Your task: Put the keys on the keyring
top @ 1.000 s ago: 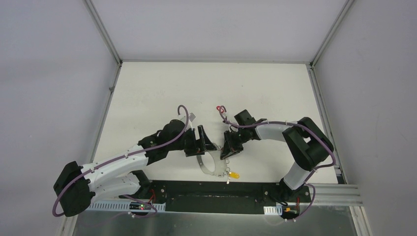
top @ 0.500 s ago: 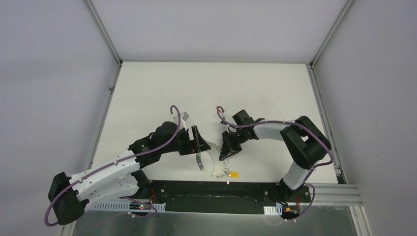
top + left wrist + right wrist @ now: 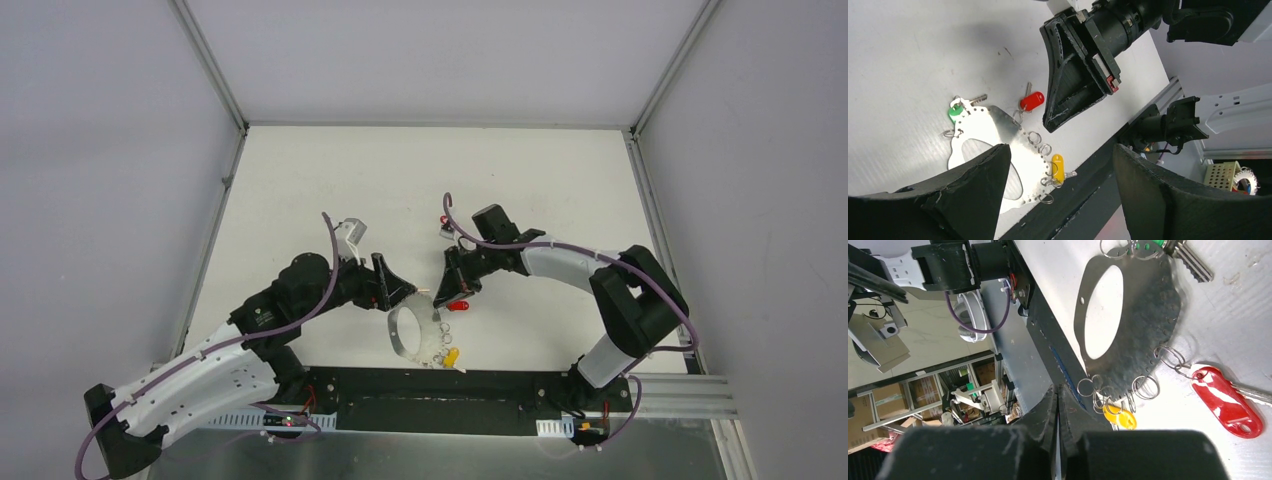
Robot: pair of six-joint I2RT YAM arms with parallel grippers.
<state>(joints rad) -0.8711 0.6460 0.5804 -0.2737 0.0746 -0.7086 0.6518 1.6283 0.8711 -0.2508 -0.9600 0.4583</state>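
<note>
Fingers of the left arm gape empty near the keyring; right fingers clenched on nothing beside the red-tagged key

White table boxed in by plain grey walls

Red key blade: cut off by the edge, beside the right gripper.
Keyring near side: hidden behind the left gripper finger.
</note>
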